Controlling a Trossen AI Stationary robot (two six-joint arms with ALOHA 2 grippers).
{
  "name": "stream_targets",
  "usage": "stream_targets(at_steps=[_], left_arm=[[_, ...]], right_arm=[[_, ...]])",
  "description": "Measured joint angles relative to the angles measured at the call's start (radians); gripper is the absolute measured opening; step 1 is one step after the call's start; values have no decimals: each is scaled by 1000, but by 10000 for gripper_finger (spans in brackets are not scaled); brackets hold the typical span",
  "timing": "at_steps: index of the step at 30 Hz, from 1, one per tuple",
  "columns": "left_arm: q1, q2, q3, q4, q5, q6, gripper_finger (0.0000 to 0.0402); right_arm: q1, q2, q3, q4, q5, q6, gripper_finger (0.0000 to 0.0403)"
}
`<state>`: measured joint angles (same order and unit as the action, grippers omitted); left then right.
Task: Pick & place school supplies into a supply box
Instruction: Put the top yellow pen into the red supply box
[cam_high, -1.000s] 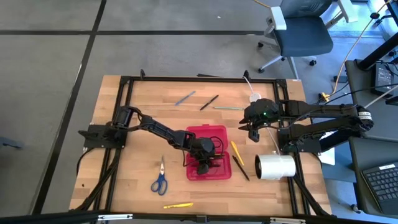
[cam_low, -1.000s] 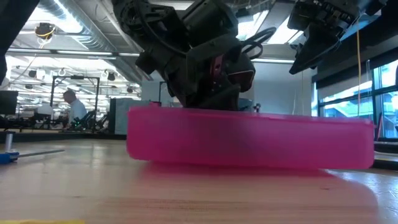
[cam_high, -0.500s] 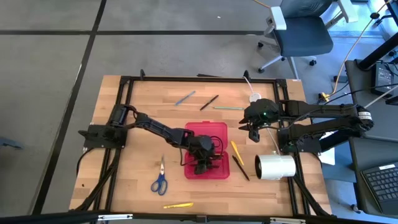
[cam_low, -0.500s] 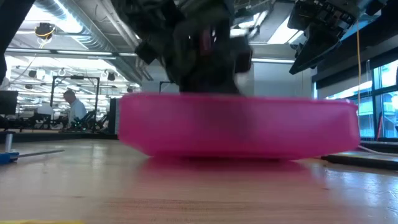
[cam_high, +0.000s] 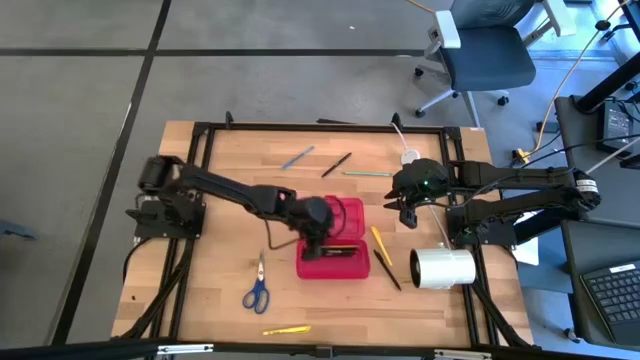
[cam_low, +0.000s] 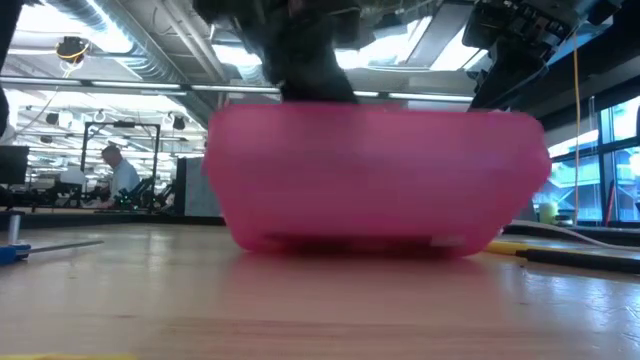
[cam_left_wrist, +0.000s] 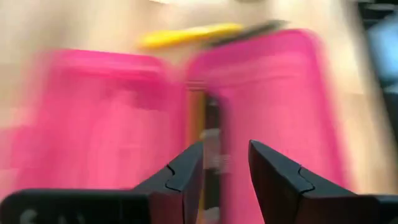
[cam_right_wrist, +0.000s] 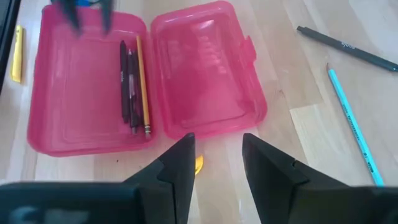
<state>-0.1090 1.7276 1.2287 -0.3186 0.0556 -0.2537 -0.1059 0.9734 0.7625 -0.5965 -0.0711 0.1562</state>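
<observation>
The red supply box (cam_high: 335, 262) lies open on the table, lid (cam_right_wrist: 208, 68) toward the far edge. Two dark pens and a yellow pencil (cam_right_wrist: 134, 84) lie in its near half. My left gripper (cam_left_wrist: 224, 177) is open over the box's left end and shows blurred in the right wrist view (cam_right_wrist: 87, 15). My right gripper (cam_right_wrist: 217, 168) hangs open above the table, right of the box (cam_high: 405, 205). A yellow pencil (cam_high: 379, 245) and a black pen (cam_high: 387, 270) lie right of the box. Blue-handled scissors (cam_high: 257, 290) lie to its left. My left gripper's fingers stand apart at the box's left end. Blur hides whether they touch its wall, so I cannot tell.
A big white roll (cam_high: 443, 267) lies near the right edge. A blue pen (cam_high: 297, 157), a black pen (cam_high: 336, 164), a green pencil (cam_high: 367, 173) and a white disc (cam_high: 410, 156) lie near the far edge. A yellow item (cam_high: 285, 329) lies by the near edge.
My left gripper has come out of the box's near half, moving toward the far and left edges. The box has shifted slightly to the left and toward the far edge. In the low view it now shows narrower and taller, blurred.
</observation>
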Motion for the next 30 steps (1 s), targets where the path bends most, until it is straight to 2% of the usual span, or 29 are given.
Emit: stream_targets(at_steps=[3, 7, 14, 19, 25, 30], left_arm=[[-1, -95, -48, -5, -141, 17, 118], [-2, -212, -174, 76, -209, 13, 122], [-2, -311, -472, 486, -270, -22, 124], [0, -313, -590, 664, -378, -23, 117], [18, -371, -623, 683, -477, 29, 113], [33, -461, -637, 621, -477, 40, 115]], right_arm=[[0, 0, 0, -4, 0, 25, 137], [0, 0, 0, -13, 0, 45, 137], [0, 10, 0, -1, 1, 85, 137], [0, 61, 0, 30, 52, 101, 137], [14, 171, 0, 53, 46, 127, 137], [58, 256, 5, 28, 44, 205, 137]])
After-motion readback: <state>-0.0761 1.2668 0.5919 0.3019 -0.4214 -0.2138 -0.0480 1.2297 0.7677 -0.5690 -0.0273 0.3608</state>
